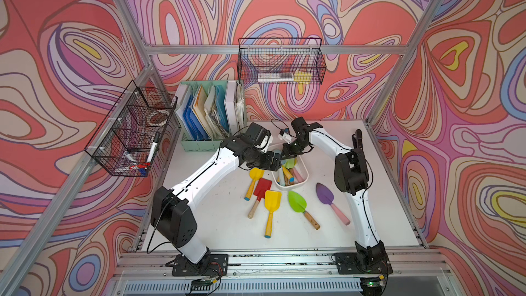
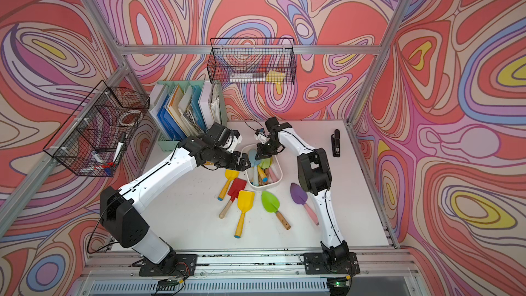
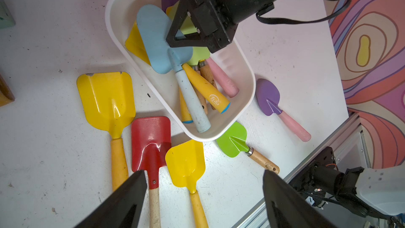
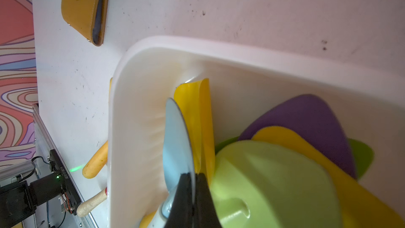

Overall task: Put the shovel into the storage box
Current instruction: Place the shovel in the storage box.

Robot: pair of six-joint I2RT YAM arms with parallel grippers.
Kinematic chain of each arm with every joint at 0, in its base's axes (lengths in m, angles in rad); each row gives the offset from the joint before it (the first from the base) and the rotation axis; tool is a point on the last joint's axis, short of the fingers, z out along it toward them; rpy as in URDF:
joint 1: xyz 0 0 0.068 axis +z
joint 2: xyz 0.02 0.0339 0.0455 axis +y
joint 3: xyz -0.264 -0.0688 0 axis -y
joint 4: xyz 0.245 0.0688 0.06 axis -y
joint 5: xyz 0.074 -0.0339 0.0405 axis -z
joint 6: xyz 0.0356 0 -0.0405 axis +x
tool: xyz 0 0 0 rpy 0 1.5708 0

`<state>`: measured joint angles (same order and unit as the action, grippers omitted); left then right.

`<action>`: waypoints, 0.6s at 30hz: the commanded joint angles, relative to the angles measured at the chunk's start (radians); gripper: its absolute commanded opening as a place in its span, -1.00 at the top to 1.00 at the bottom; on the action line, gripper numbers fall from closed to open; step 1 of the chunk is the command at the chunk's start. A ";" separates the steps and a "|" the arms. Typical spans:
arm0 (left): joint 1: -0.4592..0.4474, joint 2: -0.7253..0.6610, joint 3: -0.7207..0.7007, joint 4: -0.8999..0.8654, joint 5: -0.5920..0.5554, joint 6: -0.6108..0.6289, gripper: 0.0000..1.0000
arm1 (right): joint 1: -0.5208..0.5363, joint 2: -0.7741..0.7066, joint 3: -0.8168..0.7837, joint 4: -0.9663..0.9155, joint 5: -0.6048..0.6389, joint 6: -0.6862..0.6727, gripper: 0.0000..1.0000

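The white storage box (image 1: 304, 180) (image 3: 247, 97) sits mid-table and holds several shovels. My right gripper (image 4: 192, 178) (image 3: 174, 40) reaches into the box, shut on the blade edge of a light blue shovel (image 3: 153, 38) (image 4: 175, 141), which stands tilted on its side over the pile. My left gripper (image 3: 203, 173) (image 1: 274, 163) hovers open by the box's left side with nothing between its fingers. On the table in front of the box lie two yellow shovels (image 3: 107, 99) (image 3: 186, 165), a red shovel (image 3: 151, 141), a green shovel (image 3: 232, 141) and a purple shovel (image 3: 268, 97).
A mint-green file organizer (image 1: 199, 143) stands at the back left. Black wire baskets hang on the left frame (image 1: 133, 129) and on the back wall (image 1: 281, 61). A black stapler (image 1: 358, 138) lies at the back right, and a mustard wallet (image 4: 83, 7) lies to the left of the box.
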<state>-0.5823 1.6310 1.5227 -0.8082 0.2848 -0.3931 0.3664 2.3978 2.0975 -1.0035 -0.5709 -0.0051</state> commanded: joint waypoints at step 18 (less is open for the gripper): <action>-0.004 0.003 -0.001 -0.022 -0.017 0.015 -0.78 | 0.006 0.019 0.021 0.010 0.016 0.028 0.59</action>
<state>-0.5823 1.6310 1.5227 -0.8089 0.2840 -0.3927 0.3691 2.4016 2.0983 -1.0016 -0.5663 0.0162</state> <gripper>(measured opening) 0.889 0.202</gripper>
